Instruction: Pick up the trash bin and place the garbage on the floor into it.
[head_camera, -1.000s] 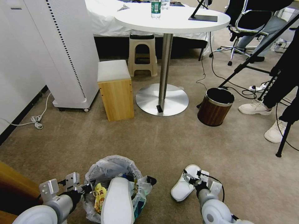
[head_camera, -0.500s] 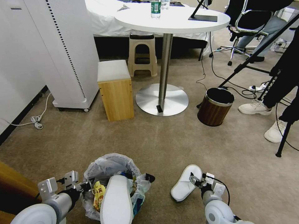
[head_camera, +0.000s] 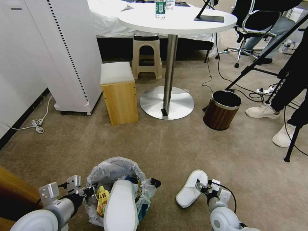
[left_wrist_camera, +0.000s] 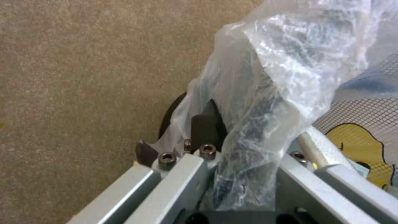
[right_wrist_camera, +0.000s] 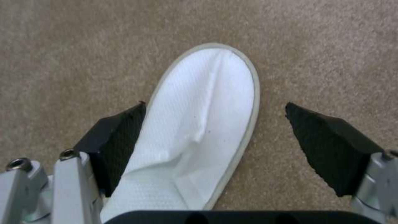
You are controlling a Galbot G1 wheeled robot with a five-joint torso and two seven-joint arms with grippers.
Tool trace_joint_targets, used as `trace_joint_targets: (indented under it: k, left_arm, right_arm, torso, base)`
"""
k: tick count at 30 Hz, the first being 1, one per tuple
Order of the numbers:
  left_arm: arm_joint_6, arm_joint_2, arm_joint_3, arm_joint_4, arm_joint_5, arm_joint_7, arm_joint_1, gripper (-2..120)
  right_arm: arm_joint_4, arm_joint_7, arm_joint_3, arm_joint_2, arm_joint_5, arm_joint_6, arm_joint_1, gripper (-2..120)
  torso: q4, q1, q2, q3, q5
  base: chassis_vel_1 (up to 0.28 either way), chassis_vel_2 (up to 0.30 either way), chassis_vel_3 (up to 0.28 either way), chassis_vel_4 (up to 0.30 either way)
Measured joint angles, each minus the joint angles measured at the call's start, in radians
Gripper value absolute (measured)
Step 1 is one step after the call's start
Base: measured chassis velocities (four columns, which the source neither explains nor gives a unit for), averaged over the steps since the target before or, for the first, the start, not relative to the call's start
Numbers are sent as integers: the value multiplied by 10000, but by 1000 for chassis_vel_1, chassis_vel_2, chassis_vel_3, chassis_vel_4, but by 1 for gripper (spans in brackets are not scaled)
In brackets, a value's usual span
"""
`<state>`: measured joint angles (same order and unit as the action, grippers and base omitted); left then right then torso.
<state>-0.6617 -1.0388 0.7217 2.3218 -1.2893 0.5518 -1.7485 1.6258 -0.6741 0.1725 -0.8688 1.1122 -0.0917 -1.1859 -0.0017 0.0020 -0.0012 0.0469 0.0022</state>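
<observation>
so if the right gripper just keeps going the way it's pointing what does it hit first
Most likely the white slipper. The right gripper is open, its pads on either side of the slipper lying on the carpet. How much gap remains above it is hard to judge.

**Both arms low — left clamped, right spread**

The left arm reached forward from the seven o'clock corner of the head view, wrist bracket raised, its left gripper (head_camera: 90, 191) closed at the nine o'clock side of the trash bin (head_camera: 110, 170) — in the left wrist view the dark fingers (left_wrist_camera: 205, 124) pinched the bin's bag-covered rim. The right arm came in from five o'clock, elbow low, wrist tilted down. The right gripper (head_camera: 201, 187) stood with its jaws wide apart, black pads (right_wrist_camera: 114, 140) flanking a white slipper (right_wrist_camera: 199, 124).
</observation>
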Motion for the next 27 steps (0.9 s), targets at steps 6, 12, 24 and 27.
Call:
trace_joint_targets:
  k: [6,12,24,27]
  left_arm:
    - [12,27,51,49,-92,54,12,0]
    - [17,55,100,52,-135,63,0,0]
    - [35,74,100,90,-160,74,-29,0]
    - [35,74,110,115,-159,77,-59,0]
  right_arm:
    - [-401,113,106,-114,-60,241,15,86]
    - [-670,249,143,-136,44,447,129,86]
    - [-885,426,335,-270,45,591,262,88]
    - [-884,418,366,-317,48,603,319,88]
  torso:
    - [-1,0,0,0,0]
    - [0,0,0,0,-1]
    - [-1,0,0,0,0]
    - [0,0,0,0,-1]
  base:
    - [0,0,0,0]
    - [0,0,0,0]
    - [0,0,0,0]
    - [0,0,0,0]
